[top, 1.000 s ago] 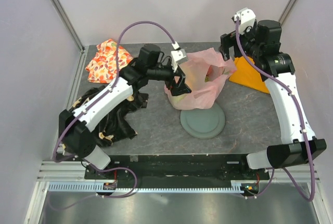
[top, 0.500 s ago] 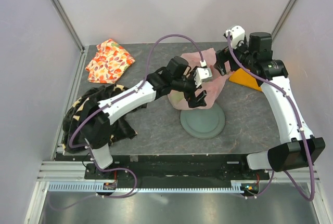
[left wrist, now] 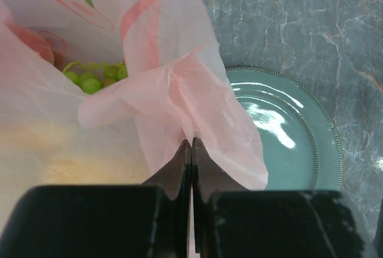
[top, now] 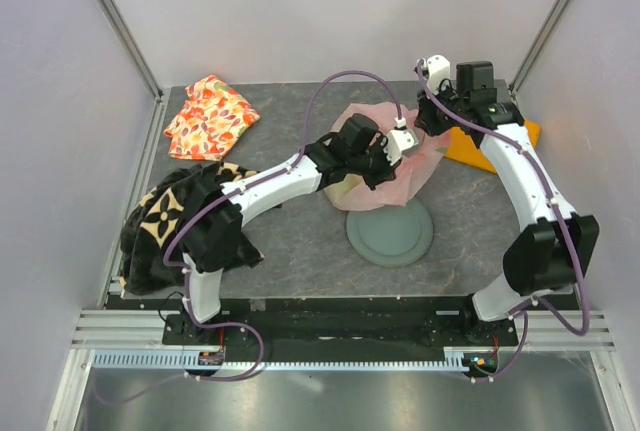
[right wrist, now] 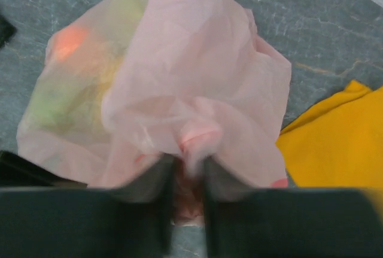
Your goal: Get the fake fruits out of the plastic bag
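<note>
Grey marbled tabletop point(top: 300, 241) within a pale-walled enclosure point(top: 300, 11). The pink plastic bag point(top: 415, 166) lies at the teal plate's point(top: 390, 236) far rim, with green grapes point(left wrist: 96, 77) inside. Left gripper point(left wrist: 191, 144) is pinched tight on bag film. Right gripper point(right wrist: 187, 162), blurred, apparently clamps a bunched fold. The dark fabric point(top: 160, 216) bears a monogram print.

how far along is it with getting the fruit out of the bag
Nothing is out yet: the plate is bare and the green grapes sit inside the plastic bag. In hand: the left gripper pinches a fold of its rim, and the right gripper has bag plastic bunched between its fingers. Left: lifting out every fruit.
</note>
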### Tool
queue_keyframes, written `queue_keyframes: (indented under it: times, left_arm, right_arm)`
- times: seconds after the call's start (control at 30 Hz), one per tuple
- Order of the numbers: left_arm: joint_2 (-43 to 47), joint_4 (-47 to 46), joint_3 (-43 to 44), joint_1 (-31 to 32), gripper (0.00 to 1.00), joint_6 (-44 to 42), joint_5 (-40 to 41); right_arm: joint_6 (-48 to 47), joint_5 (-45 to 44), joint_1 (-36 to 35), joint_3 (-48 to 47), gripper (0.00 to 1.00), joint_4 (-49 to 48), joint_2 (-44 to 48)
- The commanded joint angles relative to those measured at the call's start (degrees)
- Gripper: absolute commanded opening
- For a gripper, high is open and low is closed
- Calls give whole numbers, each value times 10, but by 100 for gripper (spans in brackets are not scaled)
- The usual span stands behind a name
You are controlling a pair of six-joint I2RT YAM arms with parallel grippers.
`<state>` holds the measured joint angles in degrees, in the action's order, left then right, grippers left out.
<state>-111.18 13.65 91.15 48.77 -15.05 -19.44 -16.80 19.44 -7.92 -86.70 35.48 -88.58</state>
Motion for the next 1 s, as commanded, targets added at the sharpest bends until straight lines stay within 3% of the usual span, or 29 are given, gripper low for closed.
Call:
queue_keyframes:
  times: [0.0, 0.27, 0.3, 0.43, 0.5, 0.63, 0.77, 0.97]
  left_arm:
    - [17, -17, 21, -36, 2, -19, 24]
    - [47, 9, 145, -196, 2, -16, -16]
    - [43, 21, 189, -205, 2, -19, -29]
    - [20, 36, 281, -225, 2, -44, -38]
    - [18, 36, 306, -228, 2, -58, -32]
    - [41, 45, 292, -228, 2, -67, -68]
    - [98, 82, 230, -226, 2, -49, -127]
    - [251, 136, 5, -221, 2, -60, -191]
  right_arm:
    - [36, -5, -1, -75, 0, -35, -55]
    - [124, -30, 4, -366, 0, -66, -239]
    - [132, -32, 5, -423, 0, -69, -257]
    - [149, -60, 7, -488, 0, -113, -303]
    - [152, -53, 10, -472, 0, -163, -298]
    - [131, -54, 10, -445, 0, -167, -271]
    - [128, -62, 15, -326, 0, -168, -184]
    - [118, -38, 16, -47, 0, -140, 1]
